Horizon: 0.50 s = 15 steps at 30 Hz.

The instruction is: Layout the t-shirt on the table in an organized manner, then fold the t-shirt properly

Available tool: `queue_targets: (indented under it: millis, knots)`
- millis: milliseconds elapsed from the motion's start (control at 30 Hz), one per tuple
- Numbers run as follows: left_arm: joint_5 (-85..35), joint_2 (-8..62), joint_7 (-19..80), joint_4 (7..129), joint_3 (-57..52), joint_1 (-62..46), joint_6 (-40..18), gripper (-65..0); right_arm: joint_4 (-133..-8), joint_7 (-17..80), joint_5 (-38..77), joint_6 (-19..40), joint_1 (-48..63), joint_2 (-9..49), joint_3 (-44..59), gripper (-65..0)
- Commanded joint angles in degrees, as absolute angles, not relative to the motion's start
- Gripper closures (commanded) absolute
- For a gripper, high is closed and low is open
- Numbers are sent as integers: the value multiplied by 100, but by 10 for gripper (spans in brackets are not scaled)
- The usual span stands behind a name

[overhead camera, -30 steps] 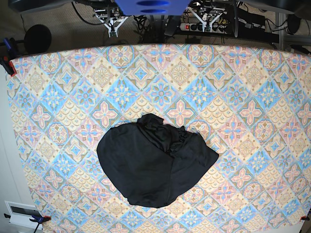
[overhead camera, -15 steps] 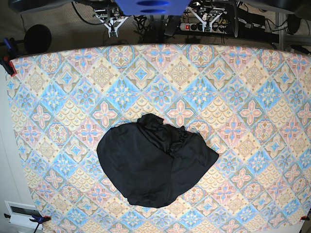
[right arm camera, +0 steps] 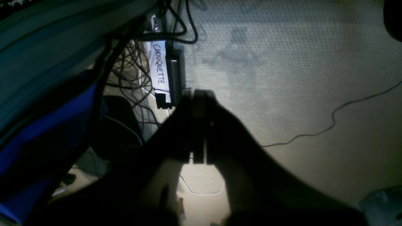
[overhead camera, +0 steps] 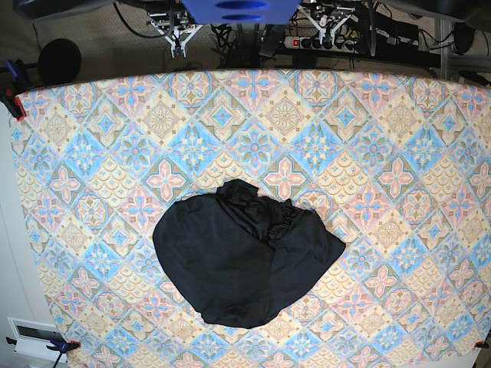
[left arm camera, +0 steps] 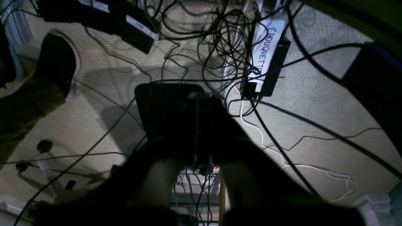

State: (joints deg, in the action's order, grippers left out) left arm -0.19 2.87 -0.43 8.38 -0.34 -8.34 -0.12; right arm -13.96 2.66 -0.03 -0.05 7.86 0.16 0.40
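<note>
The black t-shirt lies crumpled in a rounded heap on the table, a little below its middle, with bunched folds along its upper edge. No sleeve is spread out. Both arms hang beyond the table's far edge, far from the garment. My left gripper is at the top right of the base view, my right gripper at the top left. In the wrist views the left gripper and the right gripper are shut over the carpeted floor and hold nothing.
Red clamps pin the patterned cloth at the table's corners. Behind the far edge are a blue base, a power strip and tangled cables. A labelled black box lies on the floor.
The t-shirt has not moved. The gripper at the top right of the base view has shifted slightly upward; the other arm is still.
</note>
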Motion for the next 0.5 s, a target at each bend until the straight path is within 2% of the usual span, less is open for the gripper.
queue_targets:
  millis: [0,467]
  knots:
    - [-13,321,-31,980,-40,-980,4,-2,-1473,365,-4,-4,980,31,31,0]
    - [-13,910,13,3811,-4,-2914,-4,-2,-3837,374,40,-4,2949,558,31,0]
